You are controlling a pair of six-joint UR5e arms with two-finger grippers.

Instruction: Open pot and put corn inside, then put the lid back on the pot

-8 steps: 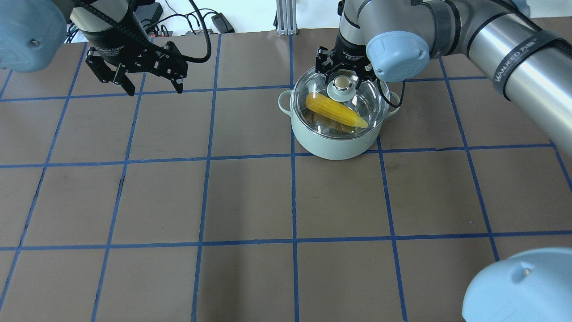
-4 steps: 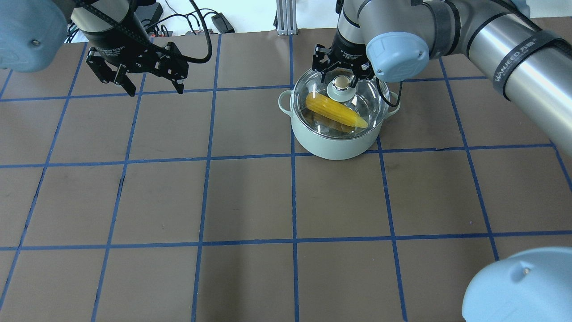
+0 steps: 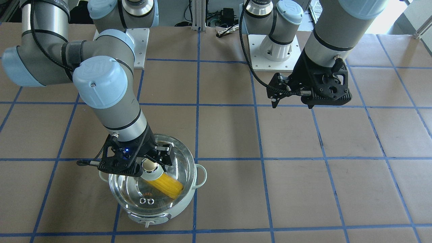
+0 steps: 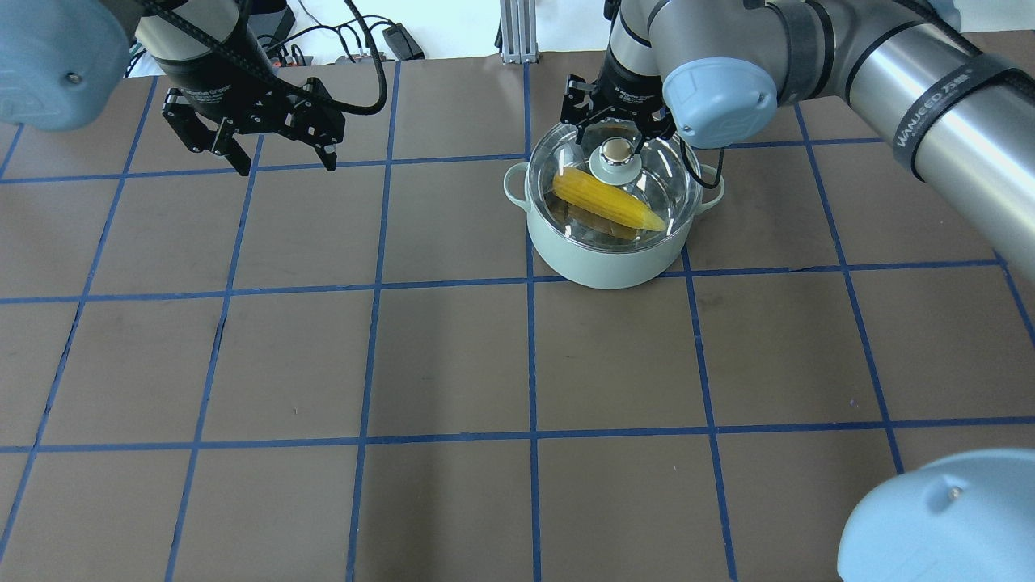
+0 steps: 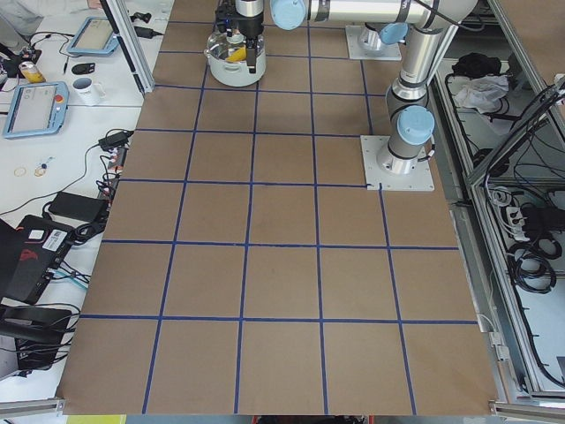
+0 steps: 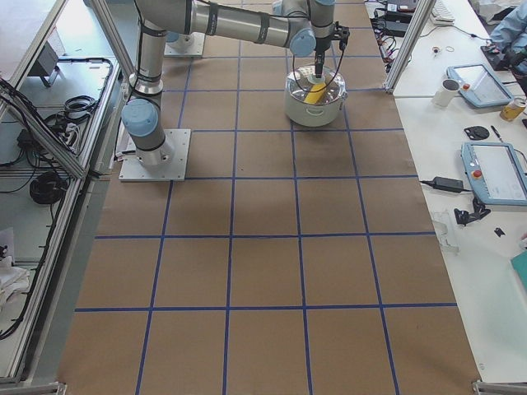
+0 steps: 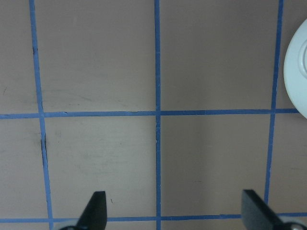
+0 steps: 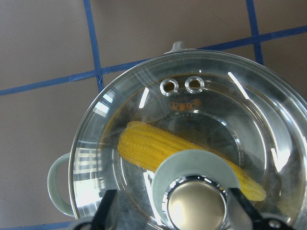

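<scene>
The mint-green pot [image 4: 602,259] stands on the table at the back right, and it also shows in the front view [image 3: 175,211]. The glass lid [image 4: 659,182] sits on its rim. The yellow corn [image 4: 606,200] lies inside under the glass, also clear in the right wrist view [image 8: 148,146]. My right gripper [image 4: 617,139] is open, its fingers apart on either side of the beige knob [image 8: 195,206] and just above it. My left gripper [image 4: 285,166] is open and empty above bare table at the far left.
The brown table carries a blue tape grid [image 4: 530,356]. A pale round edge [image 7: 297,72] shows at the right of the left wrist view. Side desks hold tablets [image 6: 492,169] and a mug [image 6: 450,91] beyond the table's edge.
My right gripper has drawn slightly up and back from the lid knob, still open. My left gripper has barely moved. Pot, lid and corn have not moved.
</scene>
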